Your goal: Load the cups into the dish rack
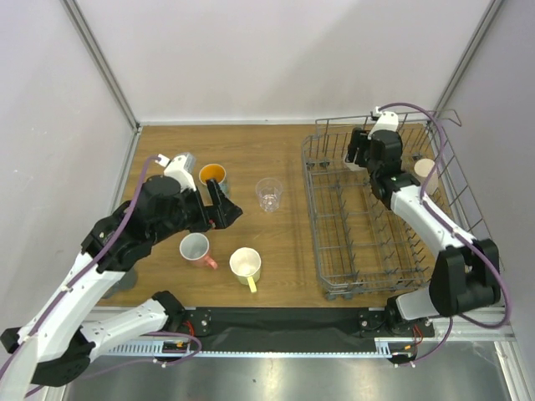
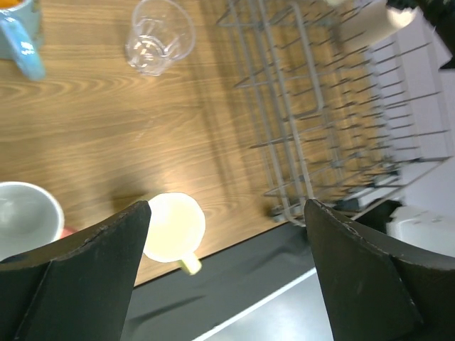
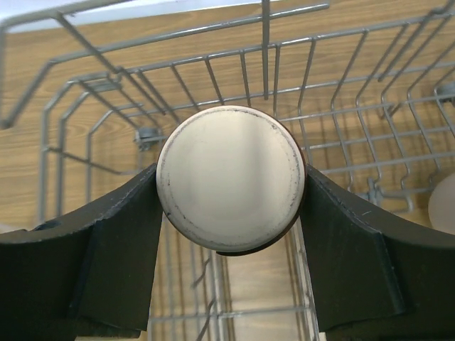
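Dish rack is holding a beige cup along its right edge. Right hand is pinching a steel cup over its far corner. Left hand is hovering, spread.

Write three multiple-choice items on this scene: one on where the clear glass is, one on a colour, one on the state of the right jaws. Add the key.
1. The clear glass stands: A) inside the dish rack; B) on the table, between the blue mug and the dish rack; C) stacked on the blue mug.
2. The blue mug's inside is: A) orange; B) green; C) black.
3. On the right gripper, the jaws are: A) open and empty; B) shut on the small steel cup; C) shut on a spoon.

Key:
1 B: the top view shows it on bare wood to the left of the rack.
2 A: the orange shows from above.
3 B: the right wrist view shows the cup's round base clamped between both jaws.
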Controlling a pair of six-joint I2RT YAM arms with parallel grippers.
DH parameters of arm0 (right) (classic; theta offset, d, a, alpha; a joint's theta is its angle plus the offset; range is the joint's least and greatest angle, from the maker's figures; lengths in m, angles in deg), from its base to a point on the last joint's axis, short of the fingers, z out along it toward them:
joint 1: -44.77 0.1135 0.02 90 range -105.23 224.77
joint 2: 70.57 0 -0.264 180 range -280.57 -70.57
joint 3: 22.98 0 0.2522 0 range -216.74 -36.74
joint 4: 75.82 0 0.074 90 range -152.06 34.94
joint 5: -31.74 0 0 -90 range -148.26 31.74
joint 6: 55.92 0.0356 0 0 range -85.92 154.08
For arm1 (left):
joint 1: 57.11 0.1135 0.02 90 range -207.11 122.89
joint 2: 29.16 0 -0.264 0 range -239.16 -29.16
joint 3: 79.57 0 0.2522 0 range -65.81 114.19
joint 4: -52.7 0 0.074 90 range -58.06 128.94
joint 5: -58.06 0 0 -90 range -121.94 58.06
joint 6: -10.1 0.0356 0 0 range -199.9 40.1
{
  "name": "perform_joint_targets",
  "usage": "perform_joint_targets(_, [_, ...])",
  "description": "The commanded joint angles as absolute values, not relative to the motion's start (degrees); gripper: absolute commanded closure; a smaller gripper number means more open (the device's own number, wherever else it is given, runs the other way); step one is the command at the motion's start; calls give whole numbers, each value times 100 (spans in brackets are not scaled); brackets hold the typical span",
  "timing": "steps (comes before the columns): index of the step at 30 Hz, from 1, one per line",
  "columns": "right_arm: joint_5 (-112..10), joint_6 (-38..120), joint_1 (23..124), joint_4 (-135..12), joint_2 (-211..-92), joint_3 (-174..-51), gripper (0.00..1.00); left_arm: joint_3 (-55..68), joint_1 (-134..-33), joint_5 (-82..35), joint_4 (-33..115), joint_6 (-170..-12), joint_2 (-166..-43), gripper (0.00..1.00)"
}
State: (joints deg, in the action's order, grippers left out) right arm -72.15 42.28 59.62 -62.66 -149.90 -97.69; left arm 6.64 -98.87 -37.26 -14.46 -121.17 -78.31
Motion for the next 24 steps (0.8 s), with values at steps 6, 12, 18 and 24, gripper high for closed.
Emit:
perform_joint_targets(6, [-7522, 3566, 5936, -7577, -15854, -9992, 100, 1083, -9667, -3247, -1502, -11330, -8234, 4])
perform_joint_targets(12, [-7558, 3601, 5734, -7867, -16355, -10098, 100, 1092, -9394, -3229, -1722, -11224, -8295, 4])
perform_joint_targets(18, [-7495, 3583, 5681, -7902, -16821, -10406, 100, 1083, -9245, -3018, -1625, -11215, -8295, 4])
perform_joint_targets(24, [-7487, 3636, 5646, -7920, -17023, -10511, 100, 1119, -9192, -3036, -1660, -11259, -8330, 4])
